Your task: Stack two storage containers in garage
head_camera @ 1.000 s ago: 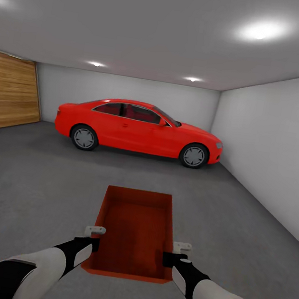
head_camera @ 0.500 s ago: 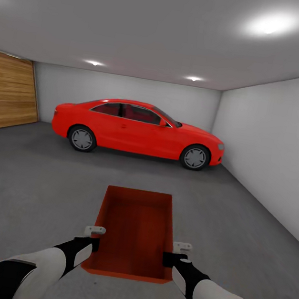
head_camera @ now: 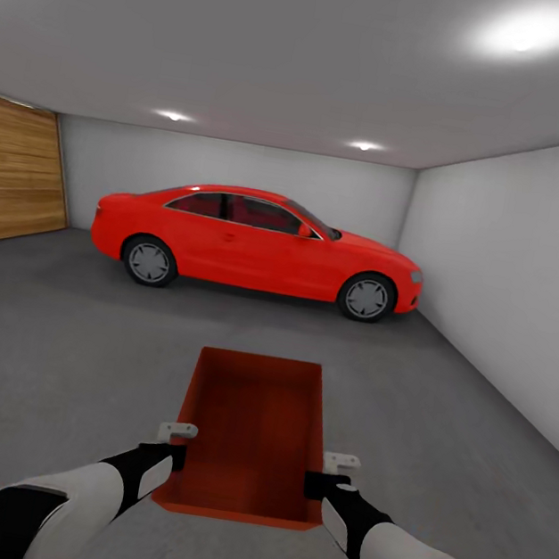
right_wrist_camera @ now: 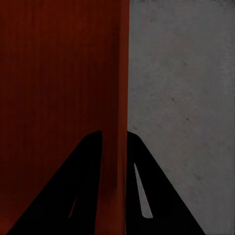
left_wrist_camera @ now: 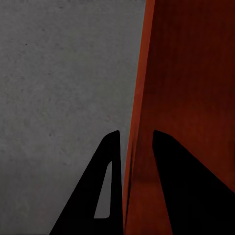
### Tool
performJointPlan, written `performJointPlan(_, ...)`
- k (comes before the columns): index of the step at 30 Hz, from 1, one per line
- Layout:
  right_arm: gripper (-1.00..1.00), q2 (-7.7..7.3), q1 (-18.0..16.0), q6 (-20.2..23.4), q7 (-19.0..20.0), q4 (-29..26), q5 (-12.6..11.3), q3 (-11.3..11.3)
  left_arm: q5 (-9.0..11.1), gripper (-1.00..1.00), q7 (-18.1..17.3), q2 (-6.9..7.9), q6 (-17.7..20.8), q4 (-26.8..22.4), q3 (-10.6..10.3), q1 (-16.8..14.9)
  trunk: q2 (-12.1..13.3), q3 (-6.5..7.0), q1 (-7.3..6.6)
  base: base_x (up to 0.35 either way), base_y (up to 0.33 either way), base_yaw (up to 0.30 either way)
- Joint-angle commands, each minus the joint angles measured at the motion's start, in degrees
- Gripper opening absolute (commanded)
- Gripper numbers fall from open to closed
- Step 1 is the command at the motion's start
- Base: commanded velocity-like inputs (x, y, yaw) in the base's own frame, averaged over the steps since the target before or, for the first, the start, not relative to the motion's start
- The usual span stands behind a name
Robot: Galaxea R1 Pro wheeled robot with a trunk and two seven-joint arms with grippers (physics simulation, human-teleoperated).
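An orange-red storage container (head_camera: 251, 433) hangs in front of me above the dark grey concrete floor (head_camera: 61, 344) of the garage, open side up and empty. My left gripper (head_camera: 177, 455) is shut on its left wall, and my right gripper (head_camera: 313, 482) is shut on its right wall. In the left wrist view the two dark fingers (left_wrist_camera: 105, 186) straddle the container's wall (left_wrist_camera: 139, 147), one inside and one outside. The right wrist view has the same grip, with the right gripper (right_wrist_camera: 115, 142) pinching the wall (right_wrist_camera: 122, 98).
A red car (head_camera: 258, 245) is parked sideways across the far end. A plain pale wall (head_camera: 513, 289) runs along the right, and a wood-panelled door (head_camera: 11, 178) is on the left. Open concrete lies between me and the car.
The view has crept forward toward the car, which looks slightly larger. The container and both arms keep the same place in the picture.
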Motion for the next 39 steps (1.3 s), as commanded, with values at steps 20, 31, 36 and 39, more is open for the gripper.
performJointPlan(20,-1.00,-0.02,-0.02,-0.05,-0.31,0.18,-0.87,-0.18,-0.40,-1.00,0.66,0.53,-0.39,-0.32,1.28,-0.01,-0.04,-0.02,0.05,0.321,0.000,0.000)
performJointPlan(31,-1.00,-0.02,-0.04,-0.07,-0.31,0.18,-0.87,-0.18,-0.40,-1.00,0.66,0.53,-0.39,-0.32,1.28,-0.02,-0.04,-0.02,0.05,0.321,0.000,0.000)
performJointPlan(36,-1.00,-0.02,-0.02,-0.07,-0.31,0.18,-0.87,-0.18,-0.39,-1.00,0.66,0.53,-0.39,-0.32,1.28,0.01,-0.04,-0.02,0.05,0.321,0.000,0.000)
performJointPlan(39,-1.00,-0.02,-0.03,-0.07,-0.31,0.18,-0.87,-0.18,-0.39,-1.00,0.66,0.53,-0.39,-0.32,1.28,0.03,-0.04,-0.02,0.05,0.321,0.000,0.000)
